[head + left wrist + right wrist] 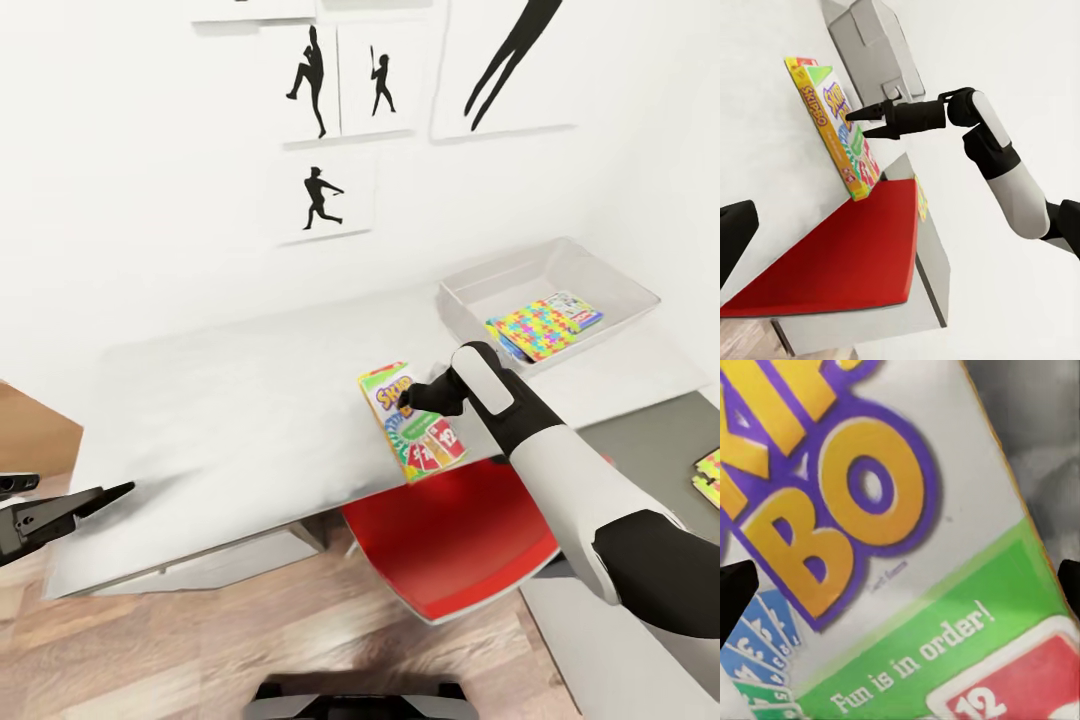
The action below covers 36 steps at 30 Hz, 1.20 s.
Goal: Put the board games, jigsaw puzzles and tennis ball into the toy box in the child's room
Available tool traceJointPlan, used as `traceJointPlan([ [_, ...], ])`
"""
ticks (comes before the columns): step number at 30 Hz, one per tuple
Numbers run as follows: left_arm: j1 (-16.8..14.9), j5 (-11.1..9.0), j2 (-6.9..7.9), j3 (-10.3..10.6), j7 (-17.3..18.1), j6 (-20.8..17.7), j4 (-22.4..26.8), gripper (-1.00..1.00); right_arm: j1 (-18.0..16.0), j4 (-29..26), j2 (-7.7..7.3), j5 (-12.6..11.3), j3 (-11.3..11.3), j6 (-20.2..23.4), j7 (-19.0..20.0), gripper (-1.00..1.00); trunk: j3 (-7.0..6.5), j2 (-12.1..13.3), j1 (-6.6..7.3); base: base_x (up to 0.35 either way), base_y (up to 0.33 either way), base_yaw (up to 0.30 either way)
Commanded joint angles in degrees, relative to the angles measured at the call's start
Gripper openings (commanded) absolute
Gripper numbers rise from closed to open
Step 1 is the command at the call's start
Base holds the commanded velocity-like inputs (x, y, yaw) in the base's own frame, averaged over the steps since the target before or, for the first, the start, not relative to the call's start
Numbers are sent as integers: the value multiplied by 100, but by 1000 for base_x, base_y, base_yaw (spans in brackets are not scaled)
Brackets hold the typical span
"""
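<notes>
Holding two flat items, the toy box [600,275] sits at 2 o'clock in the head view on the pale grey tabletop [230,400]: a jigsaw puzzle [535,328] printed in yellow, pink, blue and green, and beside it a small blue board game [578,312]. Bin walls are translucent grey, sloping, with a rolled rim.

Skip-Bo box [413,420] lies flat at the tabletop's near edge, near picture centre; thin glossy cardboard, yellow, green and red. Right gripper [408,398] hovers just over it, fingers spread apart with nothing between them; the right wrist view shows the lid lettering close up.

Second jigsaw puzzle [708,477] lies at 4 o'clock on the lower dark grey wing [640,440].

Left gripper [105,495] at 8 o'clock, off the tabletop; open or closed, cannot tell.

Red chair seat [450,540] under the tabletop edge.
</notes>
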<state>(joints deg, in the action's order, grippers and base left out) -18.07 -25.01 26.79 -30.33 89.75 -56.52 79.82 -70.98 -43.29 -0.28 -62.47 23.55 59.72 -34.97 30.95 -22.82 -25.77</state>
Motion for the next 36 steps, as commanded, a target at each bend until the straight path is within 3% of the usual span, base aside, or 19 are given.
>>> traceJointPlan([
  [1, -3, 5, 2, 1, 25, -61, -2, 100, -5, -4, -1, -64, 18, 4, -54, 100, 9, -10, -2, -142, 254, 0],
  [19, -3, 5, 2, 1, 25, -61, -2, 100, -3, -21, 12, -60, 18, -2, -66, 100, 9, -10, -2, -50, 261, 0],
  [36, -3, 5, 2, 1, 25, -61, -2, 100, -12, -30, -6, -55, 18, -8, -71, 100, 9, -10, -2, 41, -39, 0],
])
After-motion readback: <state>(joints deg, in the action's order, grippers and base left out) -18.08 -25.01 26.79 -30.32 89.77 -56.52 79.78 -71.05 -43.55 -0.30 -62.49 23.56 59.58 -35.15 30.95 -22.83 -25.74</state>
